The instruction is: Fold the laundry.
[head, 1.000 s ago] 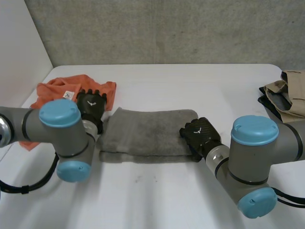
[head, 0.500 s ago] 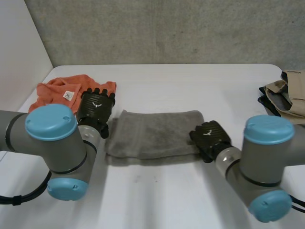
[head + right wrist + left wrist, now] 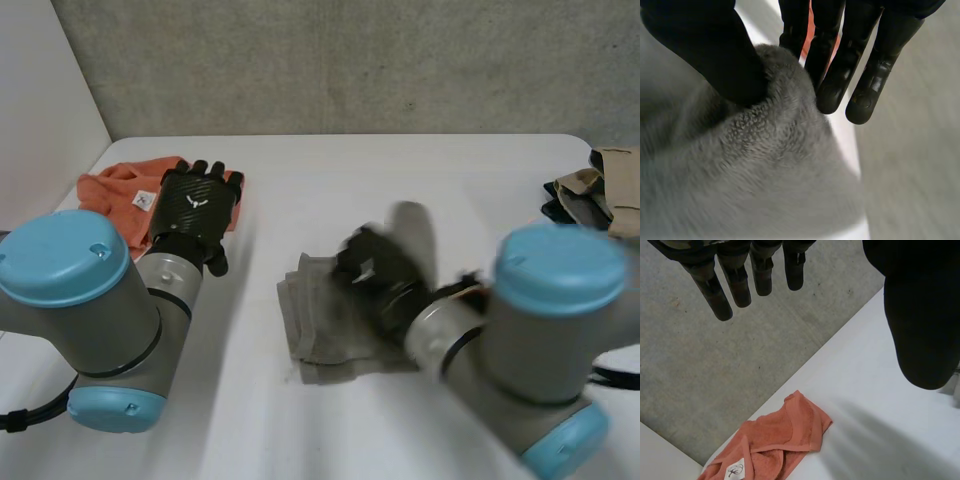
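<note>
A grey towel [image 3: 318, 335] lies bunched on the white table [image 3: 420, 170], its right part lifted. My right hand [image 3: 378, 272] holds that lifted edge over the towel's middle. In the right wrist view the thumb [image 3: 715, 60] and fingers [image 3: 835, 75] pinch a fold of the grey towel [image 3: 770, 175]. My left hand [image 3: 196, 205] hovers open, fingers straight, beside an orange cloth [image 3: 112, 188] at the table's left. In the left wrist view the straight fingers [image 3: 735, 282] of the left hand stand above the orange cloth [image 3: 777, 437], apart from it.
A pile of beige and dark clothes [image 3: 602, 198] sits at the table's right edge. A grey wall rises behind the table's far edge. Bare table lies between the orange cloth and the grey towel.
My right hand has closed on the towel's right end and swung it leftward over the towel. My left hand has lifted off the towel's left edge toward the orange cloth.
</note>
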Robot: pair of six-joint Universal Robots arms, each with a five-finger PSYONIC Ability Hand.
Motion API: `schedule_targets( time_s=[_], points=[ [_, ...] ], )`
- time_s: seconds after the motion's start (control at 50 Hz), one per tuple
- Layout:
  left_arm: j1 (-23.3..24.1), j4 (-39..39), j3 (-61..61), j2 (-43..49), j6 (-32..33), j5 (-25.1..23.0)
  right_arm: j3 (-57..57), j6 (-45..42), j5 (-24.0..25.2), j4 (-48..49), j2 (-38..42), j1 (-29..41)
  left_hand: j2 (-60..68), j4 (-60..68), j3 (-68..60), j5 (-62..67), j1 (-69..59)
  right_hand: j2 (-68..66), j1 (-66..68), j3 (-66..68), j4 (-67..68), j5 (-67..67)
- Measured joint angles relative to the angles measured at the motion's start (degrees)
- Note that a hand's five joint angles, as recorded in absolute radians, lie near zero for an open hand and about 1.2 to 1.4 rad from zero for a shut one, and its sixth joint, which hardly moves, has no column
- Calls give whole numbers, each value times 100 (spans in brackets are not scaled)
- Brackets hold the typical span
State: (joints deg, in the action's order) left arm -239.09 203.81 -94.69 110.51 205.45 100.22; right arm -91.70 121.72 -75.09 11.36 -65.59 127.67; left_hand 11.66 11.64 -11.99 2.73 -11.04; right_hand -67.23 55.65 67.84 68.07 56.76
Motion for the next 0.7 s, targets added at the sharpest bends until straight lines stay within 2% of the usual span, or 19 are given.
schedule_targets(
  time_s=[0.04, 0.08, 0.12, 0.14, 0.18, 0.26, 0.38, 0.46, 0.56, 0.62, 0.7],
  points=[
    [30, 5, 12, 3, -6, 5, 5, 27, 267, 26, 191, 273, 0, 0, 0, 0, 0, 223, -141, -176, -182, -154],
    [78, 10, 32, 7, -22, 10, -10, 55, 422, 38, 313, 422, 0, 0, 0, 0, 0, 1663, -1234, -1584, -1604, -1434],
    [119, 13, 47, 11, -43, 12, -32, 118, 546, 52, 417, 540, 0, 0, 0, 0, 0, 1851, -1388, -1782, -1800, -1625],
    [163, 18, 64, 15, -72, 13, -39, 206, 584, 61, 462, 582, 0, 0, 0, 0, 0, 3537, -2951, -3556, -3571, -3382],
    [243, 24, 105, 19, -147, 16, -34, 463, 568, 69, 493, 575, 0, 0, 0, 0, 0, 5138, -4236, -5169, -5188, -4983],
    [397, 24, 226, 28, -383, 22, 3, 1356, 393, 66, 340, 297, 0, 0, 0, 0, 0, 5465, -4427, -5552, -5475, -5301],
    [820, -72, 577, 50, -1164, 21, -51, 4372, 171, 26, -412, -643, 0, 0, 0, 0, 0, 5469, -4427, -5565, -5476, -5304],
    [1043, -234, 768, 90, -1584, 17, -46, 5586, 197, -100, -614, -1033, 0, 0, 0, 0, 0, 5469, -4427, -5565, -5476, -5303],
    [1265, -593, 1018, 229, -2086, 12, 83, 6107, 276, -535, -643, -1400, 0, 0, 0, 0, 0, 5469, -4427, -5565, -5476, -5303],
    [1347, -771, 1125, 335, -2263, 12, 204, 6060, 294, -782, -570, -1478, 0, 0, 0, 0, 0, 5469, -4427, -5565, -5476, -5304],
    [1479, -1276, 1379, 711, -2520, 31, 659, 5649, 267, -1362, -80, -1526, 0, 0, 0, 0, 0, 5469, -4427, -5565, -5476, -5303]
  ],
)
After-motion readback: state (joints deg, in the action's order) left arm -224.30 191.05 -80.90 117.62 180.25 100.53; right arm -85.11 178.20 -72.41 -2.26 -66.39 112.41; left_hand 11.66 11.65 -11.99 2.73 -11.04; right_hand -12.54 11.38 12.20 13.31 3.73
